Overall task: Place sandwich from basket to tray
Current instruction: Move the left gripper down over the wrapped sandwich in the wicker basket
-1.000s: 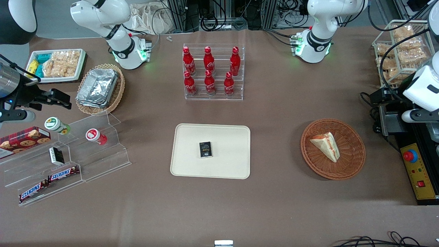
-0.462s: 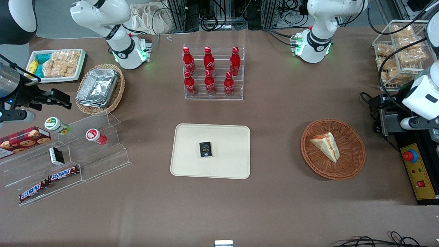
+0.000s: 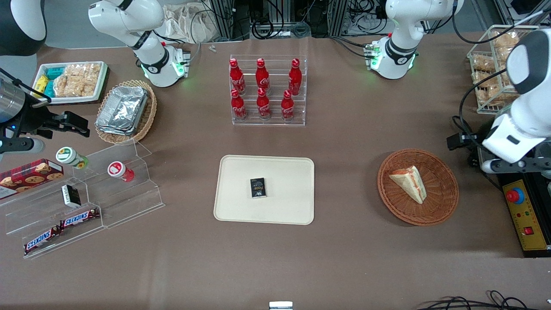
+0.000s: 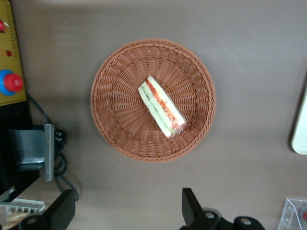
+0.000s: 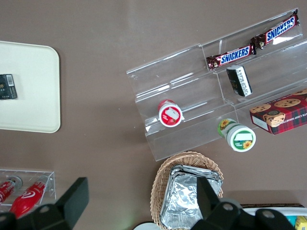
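Note:
The sandwich (image 3: 409, 183), a white bread wedge with a red-pink filling, lies in the round reddish-brown wicker basket (image 3: 443, 204) toward the working arm's end of the table. The cream-beige tray (image 3: 288, 172) lies mid-table with a small black box (image 3: 258, 188) on it. My left gripper (image 3: 462, 141) hovers beside the basket's rim, at the table's edge and a little farther from the front camera than the basket. In the left wrist view it (image 4: 127, 211) is open and empty, with the sandwich (image 4: 161, 106) and basket (image 4: 112, 120) ahead of its fingers and the tray's edge (image 4: 301, 136) showing.
A yellow control box with a red button (image 3: 515, 196) and cables lie beside the basket. A wire rack of bagged snacks (image 3: 495, 64) stands at the working arm's end. A clear rack of red bottles (image 3: 267, 92) stands farther from the camera than the tray.
My left arm has swung in over the table's edge toward the basket, bringing the gripper closer to its rim. Sandwich, basket and tray have not moved.

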You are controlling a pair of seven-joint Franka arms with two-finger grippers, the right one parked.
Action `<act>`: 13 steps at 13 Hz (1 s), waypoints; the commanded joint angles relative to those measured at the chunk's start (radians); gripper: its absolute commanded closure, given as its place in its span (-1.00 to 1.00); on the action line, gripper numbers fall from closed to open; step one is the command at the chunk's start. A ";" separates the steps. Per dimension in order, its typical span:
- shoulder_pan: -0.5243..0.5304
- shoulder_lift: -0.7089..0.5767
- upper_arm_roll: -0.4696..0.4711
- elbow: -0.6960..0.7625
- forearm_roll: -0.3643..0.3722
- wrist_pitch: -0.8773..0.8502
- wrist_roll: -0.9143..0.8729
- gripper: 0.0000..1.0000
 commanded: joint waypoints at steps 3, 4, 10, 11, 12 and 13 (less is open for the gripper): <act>-0.024 0.076 -0.001 -0.085 -0.012 0.117 -0.087 -1.00; -0.024 0.096 -0.003 -0.067 -0.017 0.114 -0.087 -1.00; -0.022 0.140 -0.003 -0.121 -0.127 0.196 -0.103 -0.99; -0.013 0.145 -0.003 -0.158 -0.164 0.270 -0.153 -0.98; -0.011 0.145 -0.003 -0.205 -0.172 0.349 -0.188 -0.98; -0.013 0.140 -0.003 -0.247 -0.172 0.409 -0.227 -0.96</act>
